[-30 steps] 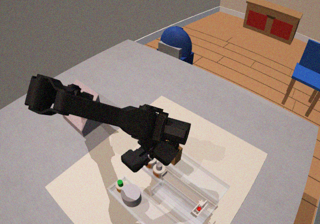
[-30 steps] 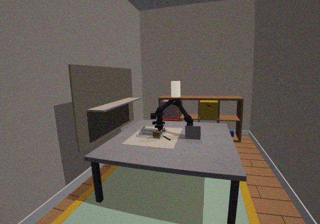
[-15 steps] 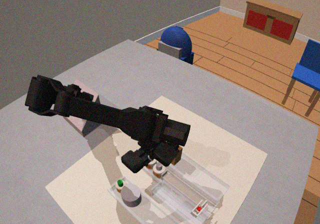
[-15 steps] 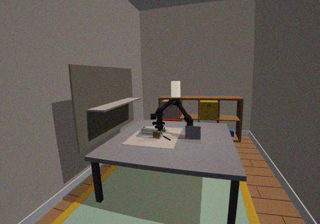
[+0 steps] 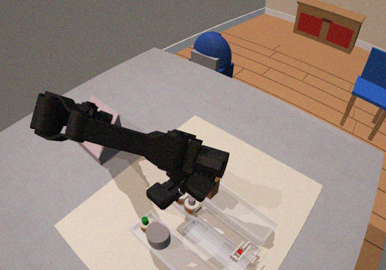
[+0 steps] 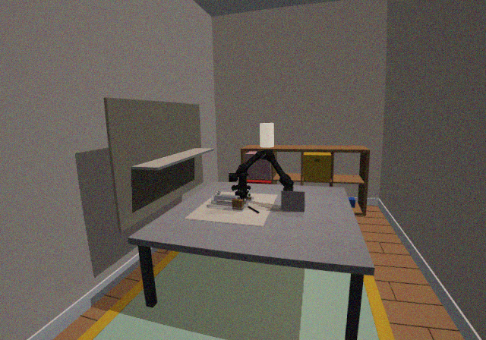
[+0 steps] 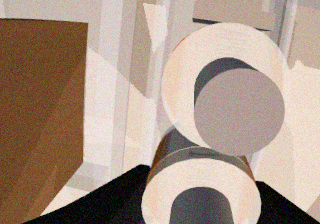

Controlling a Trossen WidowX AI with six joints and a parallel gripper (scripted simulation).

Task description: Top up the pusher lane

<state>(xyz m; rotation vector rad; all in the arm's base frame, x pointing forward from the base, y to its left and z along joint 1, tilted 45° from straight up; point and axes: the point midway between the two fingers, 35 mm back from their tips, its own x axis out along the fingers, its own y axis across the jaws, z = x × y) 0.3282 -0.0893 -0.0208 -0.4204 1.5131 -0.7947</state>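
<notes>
My gripper [image 5: 181, 196] [image 6: 241, 197] [image 7: 199, 183] is shut on an amber jar with a white shoulder and a grey cap [image 5: 183, 196] [image 7: 202, 165], at the front end of the sprung lane. A like jar [image 5: 192, 205] [image 7: 182, 79] stands in the lane just behind it, with a grey cap [image 7: 240, 111]. The held jar's body shows close against or just short of the lane jar; contact is not clear. The front stop and the held jar's base are hidden. A red marker [image 5: 240, 251] sits at the lane's far end.
A brown block [image 5: 213, 188] [image 6: 238, 203] [image 7: 42, 114] stands beside the front end. A green-capped jar [image 5: 144, 220] and a wide grey cylinder [image 5: 158, 235] are at the neighbouring clear lane. A larger block [image 5: 99, 149] [image 6: 292, 201] stands near the arm. A dark stick [image 6: 253, 209] lies on the mat.
</notes>
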